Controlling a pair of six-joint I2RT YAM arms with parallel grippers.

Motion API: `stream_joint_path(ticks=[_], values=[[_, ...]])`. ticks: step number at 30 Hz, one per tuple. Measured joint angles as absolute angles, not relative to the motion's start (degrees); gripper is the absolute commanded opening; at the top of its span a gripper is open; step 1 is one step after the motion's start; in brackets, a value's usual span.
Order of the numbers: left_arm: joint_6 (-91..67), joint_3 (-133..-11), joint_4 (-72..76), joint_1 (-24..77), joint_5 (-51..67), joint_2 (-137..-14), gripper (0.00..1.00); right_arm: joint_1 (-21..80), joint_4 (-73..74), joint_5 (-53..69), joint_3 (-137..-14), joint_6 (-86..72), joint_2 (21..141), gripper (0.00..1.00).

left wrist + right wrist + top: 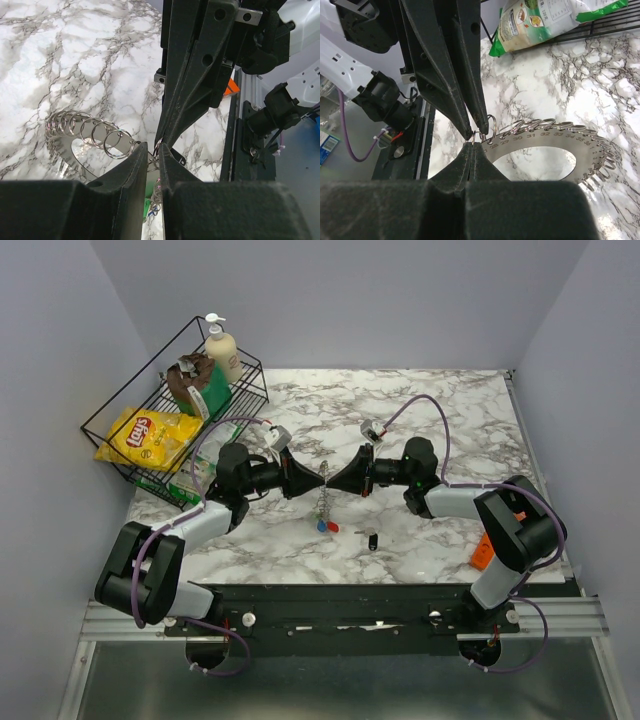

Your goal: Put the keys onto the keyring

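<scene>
The keyring (322,502) is a flat numbered metal hoop strung with several small split rings. It hangs edge-on between my two grippers above the marble. It also shows in the left wrist view (65,145) and the right wrist view (545,145). My left gripper (319,481) (154,150) has its jaws nearly together around a small ring at the hoop's edge. My right gripper (331,481) (472,146) is shut on a small split ring, tip to tip with the left. A blue key (322,526) and a red key (333,528) hang at the hoop's bottom. A black key (372,539) lies loose on the table.
A wire basket (110,435) at the back left holds a yellow chip bag (150,435), a soap bottle (222,348) and snack bags. A flat orange piece (482,552) lies by the right arm. The black rail runs along the table's near edge.
</scene>
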State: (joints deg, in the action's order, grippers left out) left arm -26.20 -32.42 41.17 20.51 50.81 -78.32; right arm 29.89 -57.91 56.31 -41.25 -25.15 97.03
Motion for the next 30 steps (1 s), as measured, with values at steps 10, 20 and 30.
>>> stream_joint_path(ticks=[10, 20, 30], values=[[-26.9, -32.4, 42.5, 20.4, 52.6, -79.0, 0.05, 29.9, -59.2, 56.4, -41.1, -26.2, 96.9, 0.01], [-27.1, -32.5, 42.3, 20.4, 53.0, -78.1, 0.0, 29.5, -61.1, 56.6, -41.1, -28.4, 96.9, 0.21], [-21.9, -33.8, 29.1, 21.9, 46.9, -71.0, 0.0, 26.5, -60.1, 58.9, -39.4, -25.2, 89.3, 0.54]])
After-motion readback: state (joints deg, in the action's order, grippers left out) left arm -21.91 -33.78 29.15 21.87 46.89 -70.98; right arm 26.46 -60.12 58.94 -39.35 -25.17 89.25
